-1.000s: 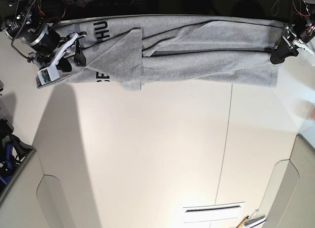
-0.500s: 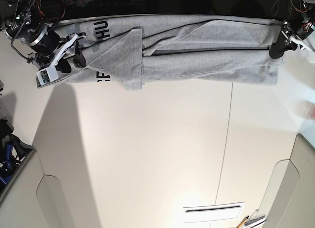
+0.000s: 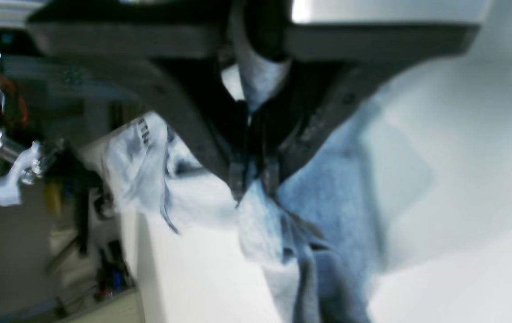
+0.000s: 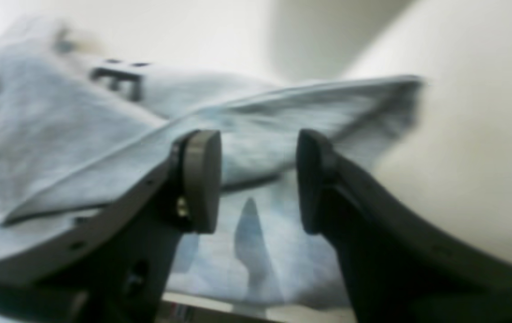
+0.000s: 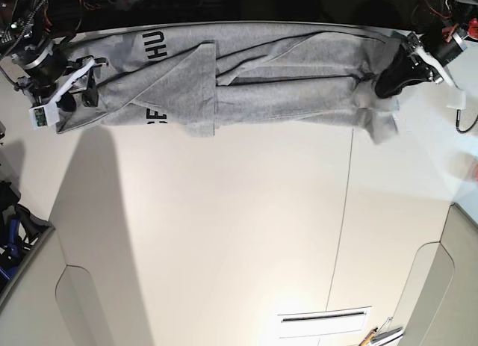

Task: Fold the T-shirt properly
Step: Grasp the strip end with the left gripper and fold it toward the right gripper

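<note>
White table (image 5: 239, 234); left gripper (image 3: 252, 177) clenched on T-shirt (image 5: 246, 81) hem, right gripper (image 4: 258, 179) released over sleeve. Risk: thin pinch slips, fabric bunches

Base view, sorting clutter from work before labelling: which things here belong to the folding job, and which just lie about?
Job: T-shirt; left gripper shut on it; right gripper, open.
Lying about: white strip near the table edge.
</note>
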